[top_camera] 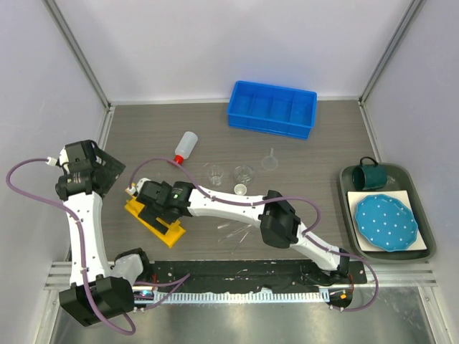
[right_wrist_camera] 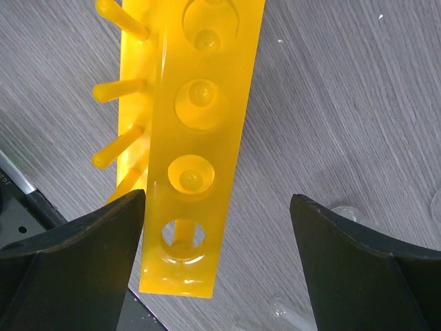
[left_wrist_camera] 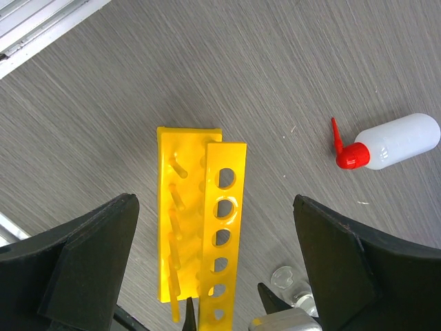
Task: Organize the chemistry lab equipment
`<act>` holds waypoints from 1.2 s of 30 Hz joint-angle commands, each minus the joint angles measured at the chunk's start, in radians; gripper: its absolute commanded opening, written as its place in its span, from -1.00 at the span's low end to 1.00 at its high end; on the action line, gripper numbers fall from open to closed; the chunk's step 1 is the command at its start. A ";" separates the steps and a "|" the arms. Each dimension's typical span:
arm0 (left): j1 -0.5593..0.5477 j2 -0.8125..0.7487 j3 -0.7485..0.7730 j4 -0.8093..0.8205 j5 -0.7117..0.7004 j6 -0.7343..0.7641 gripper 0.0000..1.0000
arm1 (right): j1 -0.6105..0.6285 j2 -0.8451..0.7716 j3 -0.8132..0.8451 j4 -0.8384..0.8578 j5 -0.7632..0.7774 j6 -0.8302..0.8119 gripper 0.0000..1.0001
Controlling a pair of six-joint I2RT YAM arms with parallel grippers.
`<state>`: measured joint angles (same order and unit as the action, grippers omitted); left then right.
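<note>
The yellow holed tube rack (top_camera: 153,217) lies on the table at front left. My right gripper (top_camera: 156,213) hovers just over its near end, open; in the right wrist view the rack (right_wrist_camera: 200,138) sits between the fingers, close to the left finger (right_wrist_camera: 76,262). My left gripper (top_camera: 109,174) is raised at the far left, open and holding nothing, looking down on the rack (left_wrist_camera: 200,227) and the red-capped squeeze bottle (left_wrist_camera: 393,141). The bottle (top_camera: 185,148) lies on its side. Two beakers (top_camera: 215,173), a small white dish (top_camera: 239,189), a funnel (top_camera: 270,161) and thin glass tubes (top_camera: 237,233) lie mid-table.
A blue compartment bin (top_camera: 272,107) stands at the back. A dark tray (top_camera: 423,247) at the right holds a teal mug (top_camera: 373,174) and a blue dotted plate (top_camera: 386,222). The right arm stretches across the table front above the tubes.
</note>
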<state>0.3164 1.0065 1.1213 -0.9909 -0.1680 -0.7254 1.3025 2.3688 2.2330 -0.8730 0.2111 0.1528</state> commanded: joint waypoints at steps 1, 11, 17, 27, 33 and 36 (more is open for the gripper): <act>0.007 -0.017 0.000 0.031 -0.011 0.011 0.99 | 0.004 0.015 0.051 -0.003 0.014 -0.024 0.78; 0.007 -0.022 0.000 0.029 -0.011 0.011 0.99 | 0.004 0.053 0.065 -0.004 0.005 -0.035 0.19; 0.007 -0.020 0.002 0.029 -0.007 0.011 0.99 | 0.003 0.058 0.071 -0.020 0.004 -0.036 -0.59; 0.007 -0.031 0.002 0.024 -0.028 0.014 1.00 | 0.004 0.026 0.077 -0.031 0.031 -0.024 -0.98; 0.007 -0.040 0.021 0.008 -0.050 0.020 1.00 | 0.004 -0.031 0.122 -0.038 0.091 -0.012 -0.99; 0.007 -0.046 0.029 0.006 -0.053 0.018 1.00 | 0.001 -0.046 0.166 -0.053 0.120 -0.006 -0.99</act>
<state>0.3164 0.9840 1.1217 -0.9928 -0.1928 -0.7212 1.3025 2.4355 2.3020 -0.9298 0.2607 0.1337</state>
